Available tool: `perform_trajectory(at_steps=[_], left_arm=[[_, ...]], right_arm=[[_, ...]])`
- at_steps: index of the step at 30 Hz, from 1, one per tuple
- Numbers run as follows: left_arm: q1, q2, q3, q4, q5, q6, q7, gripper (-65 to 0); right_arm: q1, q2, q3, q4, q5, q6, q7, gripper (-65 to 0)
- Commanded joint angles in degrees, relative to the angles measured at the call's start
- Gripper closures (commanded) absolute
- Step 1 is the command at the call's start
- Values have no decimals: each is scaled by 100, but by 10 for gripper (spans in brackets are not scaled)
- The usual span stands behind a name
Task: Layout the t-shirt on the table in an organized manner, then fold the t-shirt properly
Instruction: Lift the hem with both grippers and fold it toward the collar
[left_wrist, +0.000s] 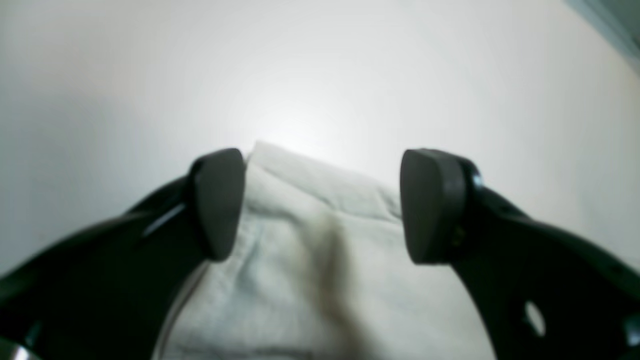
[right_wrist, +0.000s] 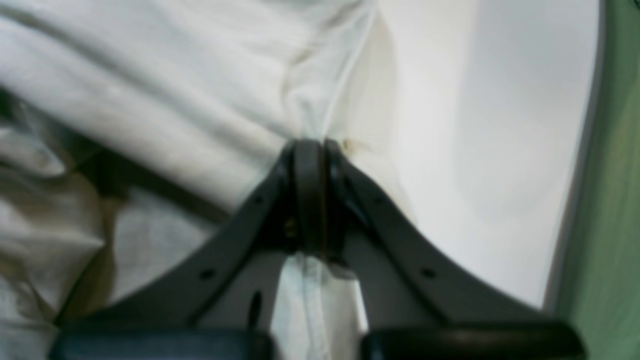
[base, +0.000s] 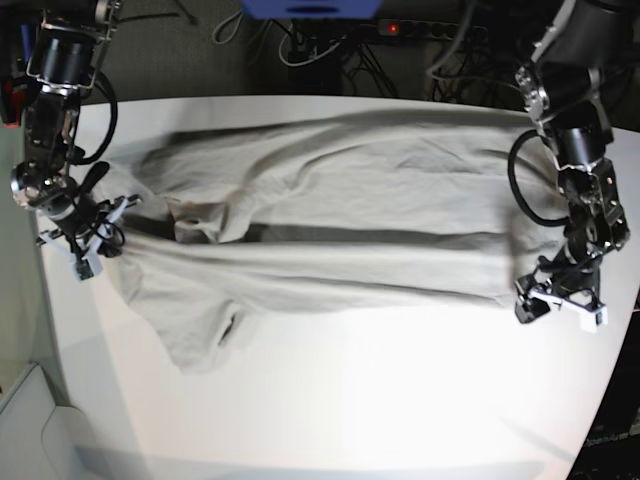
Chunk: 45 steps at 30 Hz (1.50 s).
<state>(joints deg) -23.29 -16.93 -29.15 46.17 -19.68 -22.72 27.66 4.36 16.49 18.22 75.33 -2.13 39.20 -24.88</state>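
T-shirt (base: 330, 210) cloth stretches across the upper half of the base view on the white surface (base: 380, 400), lying crosswise in a long band with a dark lengthwise crease through its middle and a sleeve drooping toward the lower left. At the left edge of that frame the right tool (base: 85, 215) is pressed together on a bunched fold of the shirt; the right wrist view shows cloth pinched between its tips. At the right edge the left tool (base: 550, 290) stands spread, a hem corner lying between its pads (left_wrist: 220, 205), not yet gripped. Laying out looks only partly done, since wrinkles and doubled layers remain, and the proper folding has yet to begin.
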Motion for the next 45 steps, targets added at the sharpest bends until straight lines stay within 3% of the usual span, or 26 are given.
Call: perform_trajectory(at_steps=[1, 7, 13, 15, 19, 20, 23, 26, 36, 45], left_arm=[[-251, -61, 0, -103, -5, -36, -291, -467], [-524, -61, 9, -1149, 109, -44, -836, -467], [-489, -87, 9, -1466, 109, -62, -951, -437], [-480, -96, 9, -1483, 109, -62, -933, -339], [-322, -96, 9, -1483, 109, -36, -915, -30], [-322, -96, 9, -1483, 109, -36, -907, 0], [-251, -87, 9, -1430, 109, -36, -898, -20], [-49, -61, -26, -1061, 56, -36, -889, 0], [900, 414, -52, 2077, 56, -44, 69, -2], [1797, 414, -52, 3361, 56, -53, 122, -2]], right_arm=[[96, 87, 20, 102, 59, 80, 119, 0], [96, 87, 20, 102, 59, 80, 119, 0], [96, 96, 20, 102, 59, 80, 119, 0], [96, 96, 20, 102, 59, 80, 119, 0], [96, 96, 20, 102, 59, 80, 119, 0], [96, 96, 20, 102, 59, 80, 119, 0], [96, 96, 20, 102, 59, 80, 119, 0], [96, 96, 20, 102, 50, 80, 119, 0], [96, 78, 20, 102, 50, 80, 119, 0], [96, 78, 64, 102, 68, 80, 119, 0]])
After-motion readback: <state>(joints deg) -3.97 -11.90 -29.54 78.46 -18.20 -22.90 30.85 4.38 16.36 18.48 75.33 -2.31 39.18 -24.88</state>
